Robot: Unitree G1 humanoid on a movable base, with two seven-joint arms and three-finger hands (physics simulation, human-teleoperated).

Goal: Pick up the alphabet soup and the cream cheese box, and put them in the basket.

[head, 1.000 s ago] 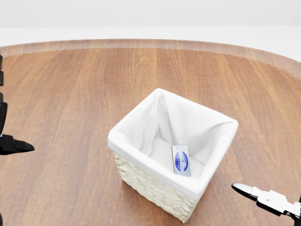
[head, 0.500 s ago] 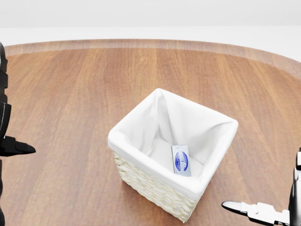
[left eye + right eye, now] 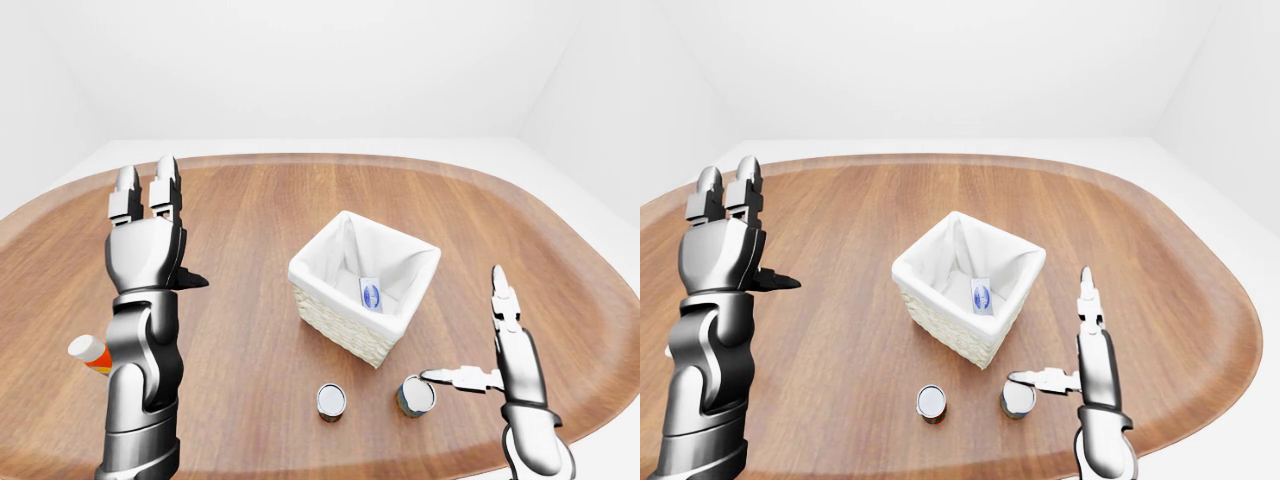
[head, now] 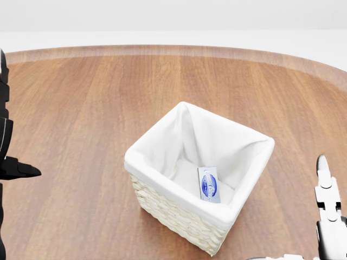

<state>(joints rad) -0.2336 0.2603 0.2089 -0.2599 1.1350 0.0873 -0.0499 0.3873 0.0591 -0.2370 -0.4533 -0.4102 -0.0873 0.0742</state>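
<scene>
Nearest the robot, two upright cans stand on the bench below the basket in the eye views. The one at the right robot hand, teal-sided with a pale lid, I take to be the alphabet soup, though no label can be read; the other can stands just to its left, apart from it. The right robot hand is spread wide, its long fingers pointing up and its thumb reaching sideways over the soup's lid; whether it touches I cannot tell. It holds nothing.

The can should be stiff and fairly heavy for its size, with a smooth curved wall that could slip or roll if tipped. A grip around the side wall at mid height, fingers opposite thumb, looks safer than pinching the lid rim.

The left robot hand is raised above the bench, fingers straight, holding nothing. An orange-and-white bottle lies partly hidden behind that arm.

Farther on stands the basket, woven with a white liner. The cream cheese box already lies inside on the liner; it is light, flat cardboard and needs no more handling
</scene>
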